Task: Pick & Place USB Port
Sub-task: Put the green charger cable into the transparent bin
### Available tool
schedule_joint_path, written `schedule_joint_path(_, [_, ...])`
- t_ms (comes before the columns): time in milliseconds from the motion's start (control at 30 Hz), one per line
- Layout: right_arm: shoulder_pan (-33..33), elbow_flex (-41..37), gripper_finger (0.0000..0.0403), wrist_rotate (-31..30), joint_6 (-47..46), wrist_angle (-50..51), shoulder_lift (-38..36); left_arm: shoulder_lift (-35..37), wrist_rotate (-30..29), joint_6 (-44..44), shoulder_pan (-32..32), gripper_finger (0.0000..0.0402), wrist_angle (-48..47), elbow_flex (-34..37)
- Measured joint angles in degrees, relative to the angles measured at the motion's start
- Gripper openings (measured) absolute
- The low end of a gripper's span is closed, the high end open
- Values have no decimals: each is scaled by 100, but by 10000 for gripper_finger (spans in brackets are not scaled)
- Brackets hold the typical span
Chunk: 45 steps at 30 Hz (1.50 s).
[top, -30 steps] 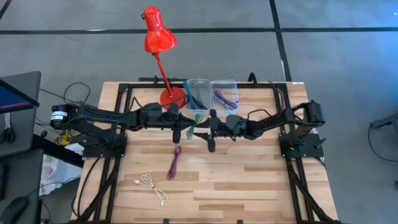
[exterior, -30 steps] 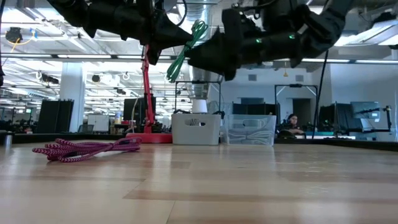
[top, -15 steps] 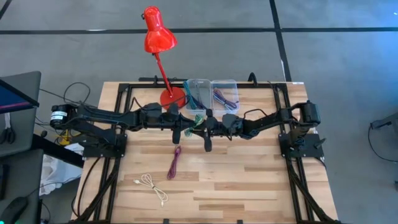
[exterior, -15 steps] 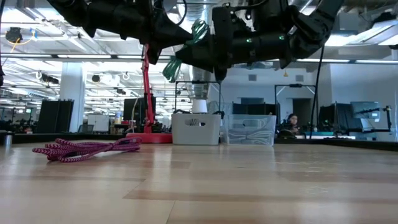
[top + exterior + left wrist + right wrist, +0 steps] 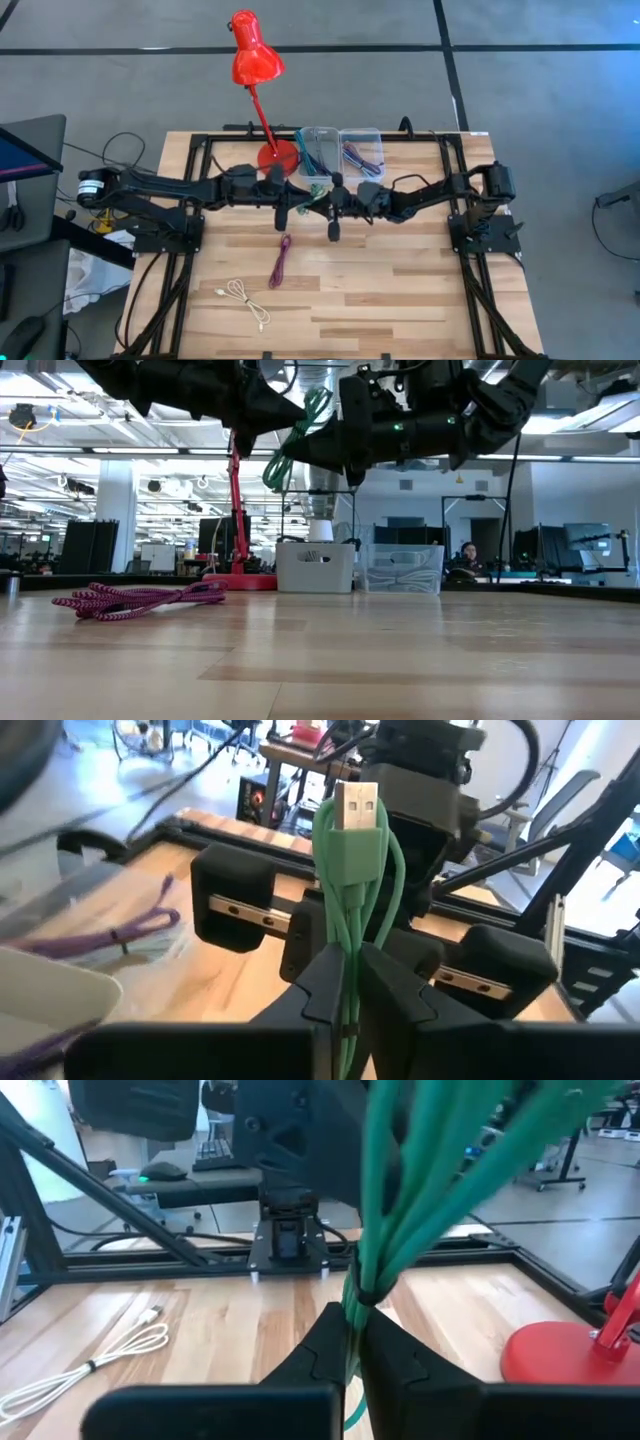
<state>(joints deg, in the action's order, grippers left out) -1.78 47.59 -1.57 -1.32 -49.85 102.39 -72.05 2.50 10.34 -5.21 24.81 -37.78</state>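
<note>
Hanging in the air above the worktop [image 5: 400, 290], just near of the two clear bins [image 5: 340, 148], the bundled green USB cable [image 5: 358, 910] runs upright between the left tool [image 5: 342, 982] and the right tool [image 5: 352, 1342], its plug [image 5: 358, 808] pointing up. Both tools are pressed together on it, near its middle.

A bright green bundled USB cable [image 5: 352, 910], a magenta braided cable [image 5: 280, 260], a white coiled cable [image 5: 243, 301], a glossy red desk lamp [image 5: 254, 62], a pale striped wooden surface [image 5: 400, 290].
</note>
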Motion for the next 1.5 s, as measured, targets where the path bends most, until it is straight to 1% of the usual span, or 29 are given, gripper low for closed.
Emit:
schedule_joint_path(167, [-26, 0, 3, 5, 31, 109, -3, 389, -7, -119, -2, 40, -188, 20])
schedule_joint_path(267, [-69, 1, 2, 6, 45, 159, -6, 646, -8, -115, -2, 45, -581, 20])
schedule_joint_path(400, [-193, -17, 1, -73, 177, 572, -111, 961, -6, -113, -2, 45, -1087, 2])
schedule_joint_path(467, [-281, -17, 1, -156, 195, 912, -303, 1098, -6, -112, -2, 45, -1394, 12])
schedule_joint_path(700, [-532, -11, 1, -606, 586, 1983, -1109, 1390, 5, -110, -2, 43, -1878, 9])
schedule_joint_path(767, [-637, -11, 1, -627, 599, 2344, -1356, 1421, 9, -110, 0, 40, -1875, 21])
schedule_joint_path(867, [-757, -51, 1, -693, 599, 2801, -1695, 1513, -32, -109, 4, 33, -1885, 220])
schedule_joint_path(967, [-854, -413, 1, -913, 598, 2685, -2063, 1681, -378, -105, 91, 24, -1892, 460])
schedule_joint_path(1067, [-1063, -976, 1, -910, 449, 2435, -2388, 1938, -693, -102, 226, 15, -1849, 709])
schedule_joint_path(1200, [-1484, -1582, 1, -915, 181, 2258, -2672, 2334, -762, 38, 347, 7, -1821, 916])
schedule_joint_path(1333, [-1890, -1846, 1, -902, 77, 2245, -2570, 2648, -764, 106, 461, 8, -1673, 1036])
schedule_joint_path(1500, [-2380, -1874, 0, -850, 35, 2076, -2136, 2788, -881, 108, 575, 11, -1641, 1058])
